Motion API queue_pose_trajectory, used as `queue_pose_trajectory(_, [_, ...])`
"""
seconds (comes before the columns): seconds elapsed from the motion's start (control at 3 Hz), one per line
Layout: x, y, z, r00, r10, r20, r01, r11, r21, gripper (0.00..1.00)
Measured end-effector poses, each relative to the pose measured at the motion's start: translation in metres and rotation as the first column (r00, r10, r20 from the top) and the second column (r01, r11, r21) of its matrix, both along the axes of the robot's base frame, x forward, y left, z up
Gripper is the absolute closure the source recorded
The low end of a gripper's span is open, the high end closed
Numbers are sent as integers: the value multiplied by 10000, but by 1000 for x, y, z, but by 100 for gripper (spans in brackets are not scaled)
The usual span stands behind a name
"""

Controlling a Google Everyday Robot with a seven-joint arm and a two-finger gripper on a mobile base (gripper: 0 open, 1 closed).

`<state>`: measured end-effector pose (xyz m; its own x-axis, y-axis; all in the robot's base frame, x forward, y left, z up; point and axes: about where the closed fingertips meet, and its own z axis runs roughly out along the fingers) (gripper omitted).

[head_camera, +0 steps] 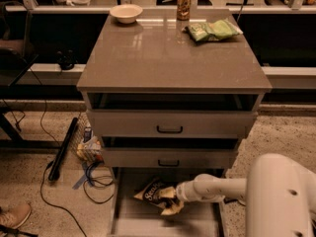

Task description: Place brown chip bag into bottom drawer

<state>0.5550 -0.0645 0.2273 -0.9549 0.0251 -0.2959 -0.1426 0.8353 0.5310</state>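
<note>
One step seems to be left in this job: backing the gripper away. Well off to the left of the gripper, loose cables (94, 179) and a small carton (89, 147) lie on the floor, out of the way. Just left of the gripper and touching it is the brown chip bag (150, 191). It is tilted, with its dark lettered middle reaching up and away to the left and its pale right end by the open fingers. The gripper (170, 201) hangs over the open bottom drawer (143, 221), near the middle of its width, below and in front of the middle drawer (169, 158). It is open at that right end of the bag. I cannot tell whether the bag's low edge rests on the drawer floor or hangs just above it. To the right of the gripper, the white arm (217, 187) runs back toward the robot's body. High above, on the cabinet top, a bowl (126, 12) stands to the left, while a can (183, 4) and a green bag (213, 30) sit to the right; none of them matters here. The next move probably calls for letting the bag settle flat inside the rails. The gripper should then back out to the right and upward, taking care not to drag the bag or catch the middle drawer's front.
</note>
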Motion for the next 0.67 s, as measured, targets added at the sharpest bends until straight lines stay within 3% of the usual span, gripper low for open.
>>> queue_pose_trajectory(0.33, [-14,-38,23,9973,-598,416,588,9980,235,0])
queue_pose_trajectory(0.67, [-36,-82,51,9887,-1263,802,1254,9920,166,0])
